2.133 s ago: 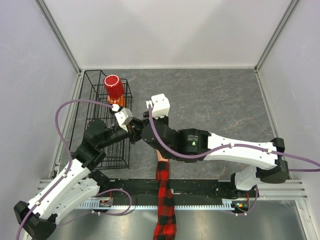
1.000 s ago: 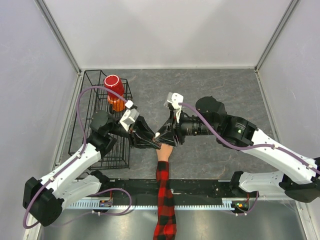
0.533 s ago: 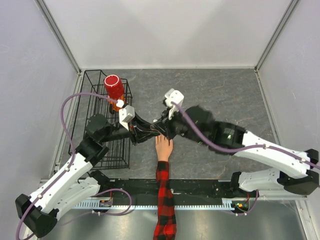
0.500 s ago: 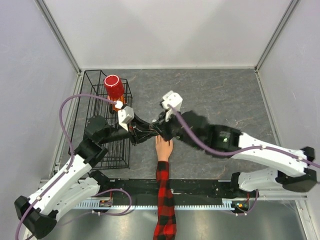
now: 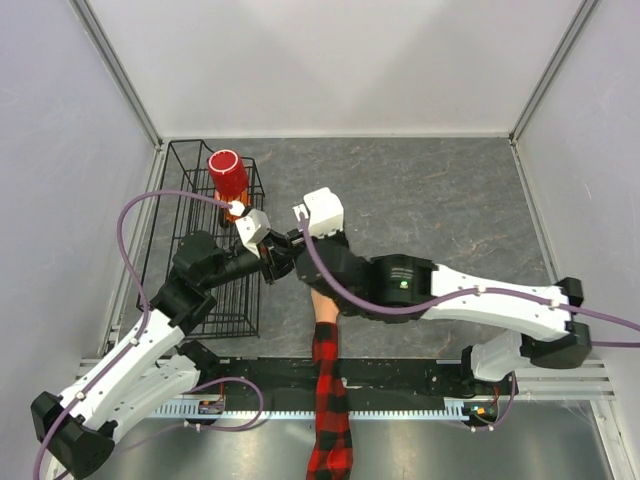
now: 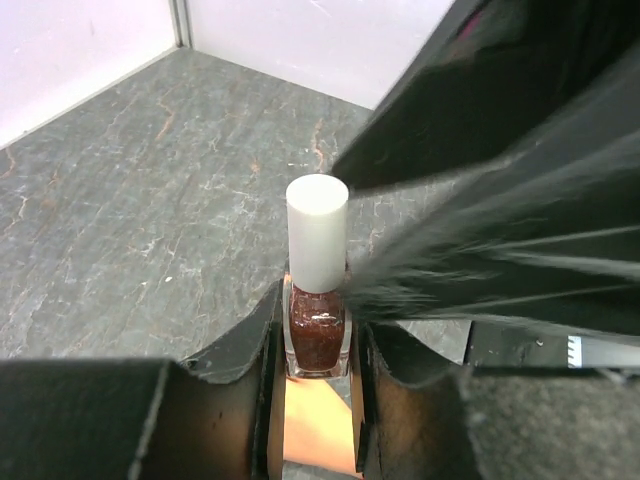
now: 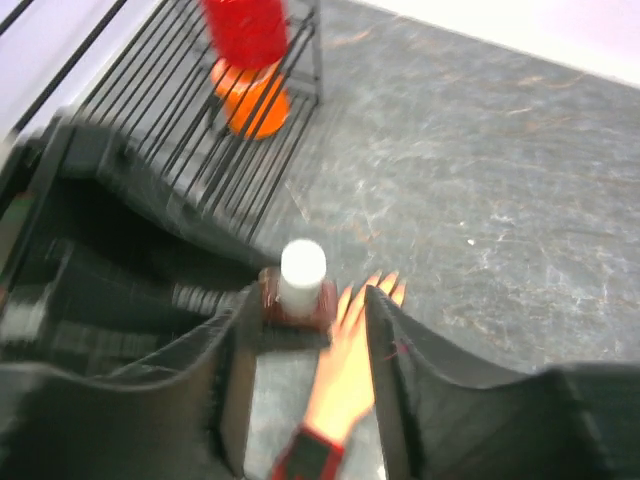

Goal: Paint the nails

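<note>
Looking leftmost, we see the left pincer (image 6: 318, 325) clamped on a dark-red, white-capped polish bottle (image 6: 317, 240), upright high above the peach mannequin hand (image 7: 345, 375). That hand lies on the grey counter (image 5: 430, 200), its nails (image 7: 385, 289) too blurred to judge. Over it, the right pincer (image 7: 312, 305) hangs, jaws apart, gripping nothing.
</note>
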Controlling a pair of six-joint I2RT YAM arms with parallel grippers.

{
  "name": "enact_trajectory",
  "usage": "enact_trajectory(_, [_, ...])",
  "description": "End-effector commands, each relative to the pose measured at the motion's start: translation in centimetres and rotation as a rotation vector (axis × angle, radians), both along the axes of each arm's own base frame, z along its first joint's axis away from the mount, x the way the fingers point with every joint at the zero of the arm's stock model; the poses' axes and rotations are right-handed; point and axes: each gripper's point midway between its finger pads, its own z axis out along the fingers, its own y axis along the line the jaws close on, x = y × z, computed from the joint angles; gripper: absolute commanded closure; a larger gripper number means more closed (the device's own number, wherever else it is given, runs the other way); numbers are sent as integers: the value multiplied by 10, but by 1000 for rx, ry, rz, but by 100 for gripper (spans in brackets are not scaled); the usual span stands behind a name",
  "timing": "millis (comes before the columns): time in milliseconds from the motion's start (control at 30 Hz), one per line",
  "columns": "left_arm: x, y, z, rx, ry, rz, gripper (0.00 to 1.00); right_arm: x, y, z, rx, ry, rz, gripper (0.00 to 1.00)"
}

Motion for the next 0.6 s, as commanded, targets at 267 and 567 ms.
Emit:
enact_trajectory(267, [-65, -24, 46, -87, -90, -472, 98, -47, -43, 40, 90, 90, 612, 34])
enact_trajectory(567, [-90, -25, 45, -90, -45, -676, 98, -66, -22, 46, 168, 99, 869, 36])
